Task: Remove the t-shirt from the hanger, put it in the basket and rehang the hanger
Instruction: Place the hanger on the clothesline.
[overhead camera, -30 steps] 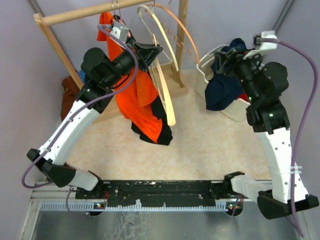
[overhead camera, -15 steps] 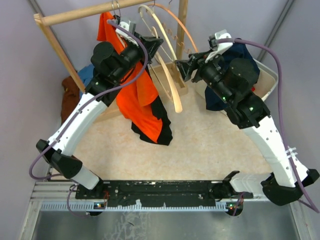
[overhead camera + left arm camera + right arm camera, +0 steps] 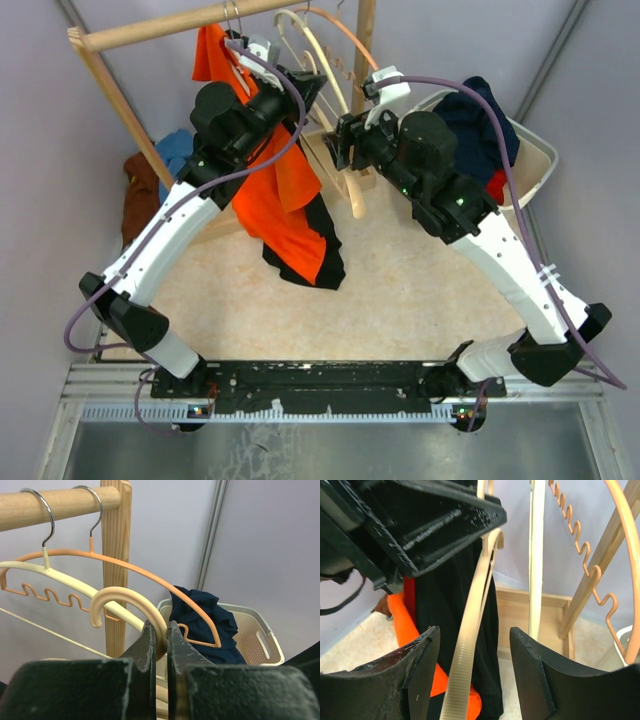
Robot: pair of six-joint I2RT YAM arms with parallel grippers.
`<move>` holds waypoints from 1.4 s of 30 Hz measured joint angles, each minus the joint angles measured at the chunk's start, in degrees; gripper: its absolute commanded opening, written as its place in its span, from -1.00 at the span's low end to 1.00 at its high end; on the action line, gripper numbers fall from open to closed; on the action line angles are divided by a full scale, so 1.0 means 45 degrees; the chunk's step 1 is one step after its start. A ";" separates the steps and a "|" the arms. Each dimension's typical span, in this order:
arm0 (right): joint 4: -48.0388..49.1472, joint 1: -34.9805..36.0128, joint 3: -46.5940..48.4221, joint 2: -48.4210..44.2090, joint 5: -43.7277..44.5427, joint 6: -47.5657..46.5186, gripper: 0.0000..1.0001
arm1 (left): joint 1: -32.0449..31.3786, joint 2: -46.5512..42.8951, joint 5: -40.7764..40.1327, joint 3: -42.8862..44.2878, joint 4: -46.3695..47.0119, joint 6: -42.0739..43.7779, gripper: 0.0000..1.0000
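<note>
Cream hanger (image 3: pixel 107 594) pinched by left gripper (image 3: pixel 159 631); right gripper (image 3: pixel 473 635) apparently straddles it.

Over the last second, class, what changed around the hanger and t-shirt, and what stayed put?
The right end effector swung left from the basket to the rack, its open jaws now straddling the cream hanger. Nothing was visibly gripped or released. The left end effector stayed shut on that hanger's curved end; the orange t-shirt still hangs.
</note>
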 measured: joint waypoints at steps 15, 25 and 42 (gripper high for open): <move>-0.0345 0.0243 0.0243 0.0427 0.0573 0.0136 -0.35 | 0.0000 0.0000 -0.0049 0.0194 0.0393 0.0146 -1.00; -0.0330 0.0330 0.0262 0.0529 0.0699 0.0175 -0.82 | 0.0000 0.0000 -0.0039 0.0345 0.0461 0.0151 -1.00; 0.0359 0.0379 0.0097 0.0413 0.1107 0.0253 -1.00 | 0.0000 0.0287 -0.0015 0.0957 0.0505 0.0238 -0.82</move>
